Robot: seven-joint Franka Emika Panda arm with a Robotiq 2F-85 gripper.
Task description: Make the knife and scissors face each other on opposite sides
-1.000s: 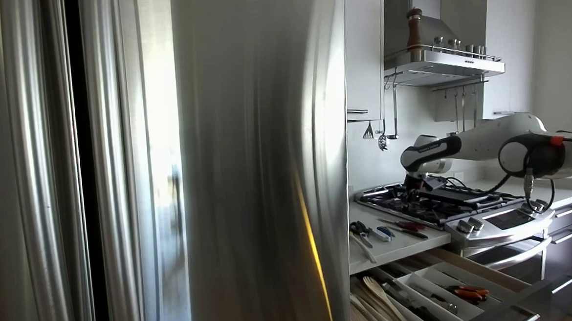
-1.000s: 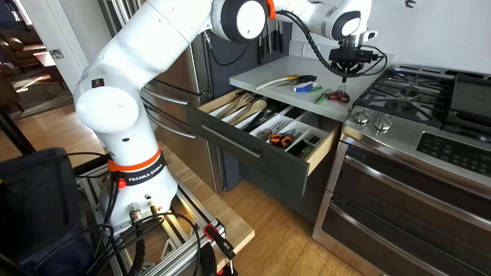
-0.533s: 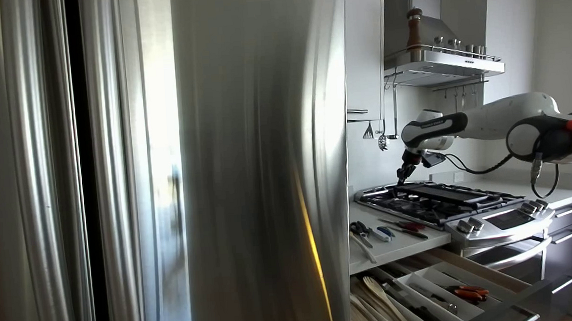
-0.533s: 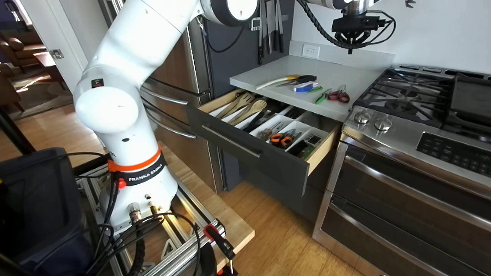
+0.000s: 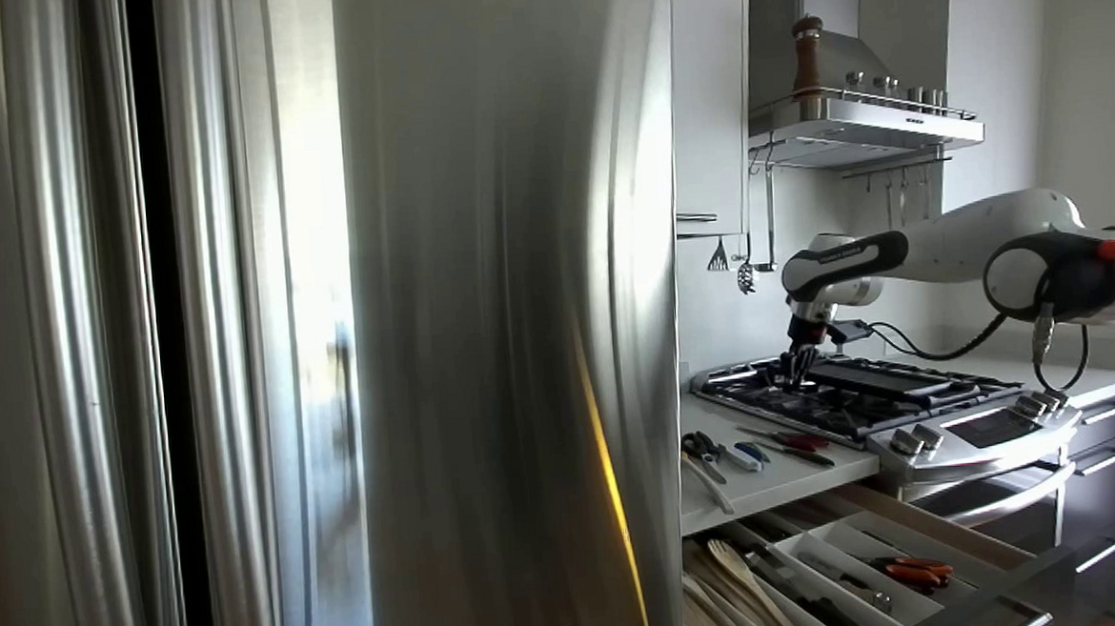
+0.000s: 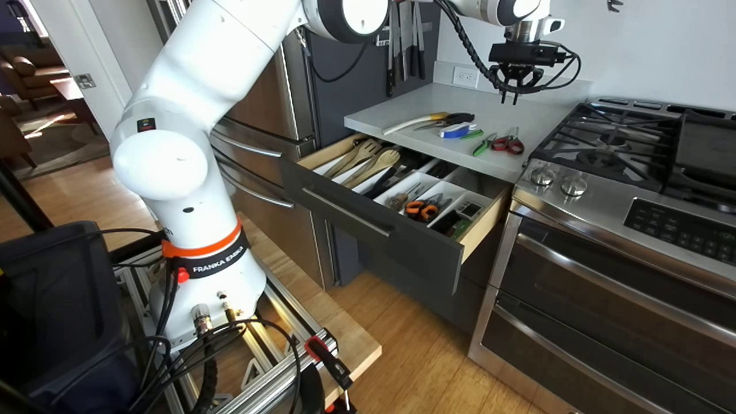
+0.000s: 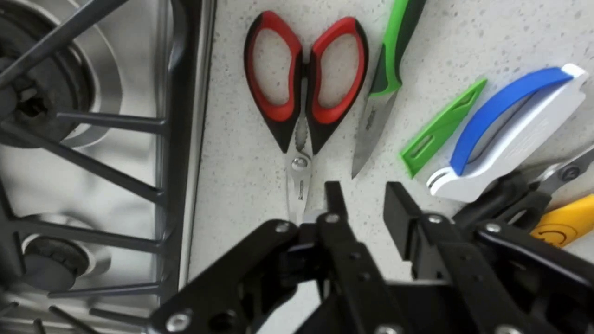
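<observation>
The red-and-black scissors [image 7: 298, 185] lie flat on the counter, blades toward the gripper in the wrist view. They also show in both exterior views [image 6: 509, 144] [image 5: 803, 441]. The knife [image 7: 389, 74] has a green-and-black handle and lies beside the scissors, its blade tip pointing the same way as the scissor blades. It shows in both exterior views too [image 6: 485, 144] [image 5: 809, 456]. My gripper [image 7: 363, 195] is open and empty, above the counter, with a gap between its fingertips. It hangs above the scissors and knife in an exterior view [image 6: 509, 100]. Its left finger linkage covers the scissors' tip in the wrist view.
A green slotted piece [image 7: 441, 130], a blue-and-white tool [image 7: 515, 139] and a yellow-handled tool [image 7: 564, 225] lie right of the knife in the wrist view. The stove grate [image 7: 181, 153] borders the counter on the left in that view. An open drawer [image 6: 368, 213] with utensils, including orange-handled scissors [image 6: 422, 210], sticks out below.
The gripper rose from low over the scissors, then came partway down again. Its fingers looked together before and are apart now. The scissors and knife have not moved.
</observation>
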